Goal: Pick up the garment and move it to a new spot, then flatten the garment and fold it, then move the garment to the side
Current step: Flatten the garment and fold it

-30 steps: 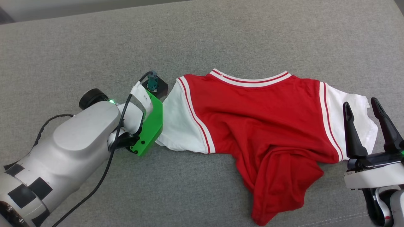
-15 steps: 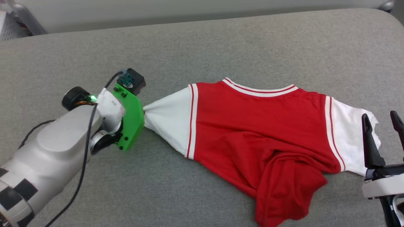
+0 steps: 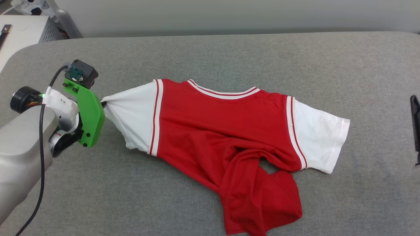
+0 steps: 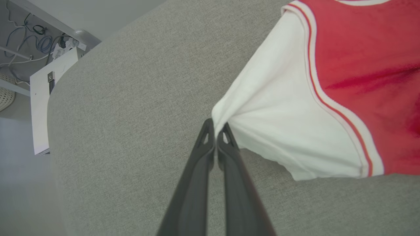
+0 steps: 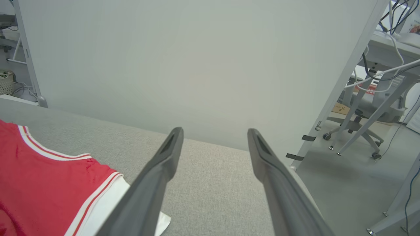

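The garment (image 3: 216, 131), a red jersey with white sleeves and striped trim, lies spread across the grey table, its lower hem bunched and twisted toward the front. My left gripper (image 3: 103, 104) is shut on the tip of the garment's left white sleeve (image 4: 272, 131), pulling it taut to a point; its fingertips (image 4: 210, 131) pinch the cloth. My right gripper (image 5: 213, 137) is open with nothing between its fingers, off the garment's (image 5: 42, 183) right side; one dark finger (image 3: 415, 121) shows at the head view's right edge. No "23" shows.
The grey cloth-covered table (image 3: 229, 52) has a rounded far-left corner. A white cabinet (image 3: 19, 32) stands beyond that corner. A pale wall panel (image 5: 197, 65) rises behind the table, with desk legs and an office chair (image 5: 364, 121) to the right.
My left gripper has dragged the white sleeve leftward, stretching it taut, and the garment has slid left. The right sleeve now lies free of the right gripper. The head camera has shifted.
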Available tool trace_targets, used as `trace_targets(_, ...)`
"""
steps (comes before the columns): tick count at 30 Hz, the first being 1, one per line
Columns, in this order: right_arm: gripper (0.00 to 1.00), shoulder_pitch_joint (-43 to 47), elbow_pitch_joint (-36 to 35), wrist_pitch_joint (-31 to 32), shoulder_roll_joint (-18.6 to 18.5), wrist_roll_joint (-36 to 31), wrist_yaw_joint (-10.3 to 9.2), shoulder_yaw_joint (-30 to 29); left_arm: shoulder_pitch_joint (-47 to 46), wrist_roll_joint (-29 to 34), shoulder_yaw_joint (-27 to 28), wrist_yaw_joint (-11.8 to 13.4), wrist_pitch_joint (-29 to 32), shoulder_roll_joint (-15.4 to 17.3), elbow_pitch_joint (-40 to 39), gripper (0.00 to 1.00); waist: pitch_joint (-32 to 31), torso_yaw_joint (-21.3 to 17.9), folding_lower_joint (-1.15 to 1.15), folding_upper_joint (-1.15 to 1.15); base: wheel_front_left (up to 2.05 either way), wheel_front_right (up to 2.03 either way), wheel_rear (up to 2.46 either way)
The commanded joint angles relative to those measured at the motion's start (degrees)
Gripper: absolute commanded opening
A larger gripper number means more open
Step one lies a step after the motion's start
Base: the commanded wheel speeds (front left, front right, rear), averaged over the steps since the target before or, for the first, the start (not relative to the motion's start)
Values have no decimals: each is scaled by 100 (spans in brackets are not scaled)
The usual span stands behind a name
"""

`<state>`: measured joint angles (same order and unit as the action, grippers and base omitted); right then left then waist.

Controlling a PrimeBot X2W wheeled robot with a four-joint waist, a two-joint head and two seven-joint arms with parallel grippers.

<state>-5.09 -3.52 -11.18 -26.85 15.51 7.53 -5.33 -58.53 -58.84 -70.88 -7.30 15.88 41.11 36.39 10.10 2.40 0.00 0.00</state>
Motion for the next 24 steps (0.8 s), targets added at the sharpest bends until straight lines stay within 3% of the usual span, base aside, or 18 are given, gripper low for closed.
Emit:
trace_targets(1,100,-310,-76,146,-221,95,-4,62,-145,66,25,32,-82,-63,-29,0,36,58,0,0,0,0,0)
trace_targets(6,100,-1308,-137,1140,-1121,721,-4,719,-280,167,44,106,-218,-205,-177,0,175,165,0,0,0,0,0)
trace_targets(14,100,-2774,74,4523,-2263,2732,-4,2688,-504,293,60,182,-298,-347,-395,0,469,345,0,0,0,0,0)
trace_targets(19,100,-3342,480,6256,-2533,3493,-4,3361,-639,371,70,237,-345,-406,-533,0,700,474,0,0,0,0,0)
trace_targets(24,100,-3677,944,6805,-2426,3660,-4,3601,-779,436,106,281,-422,-438,-662,0,984,599,0,0,0,0,0)
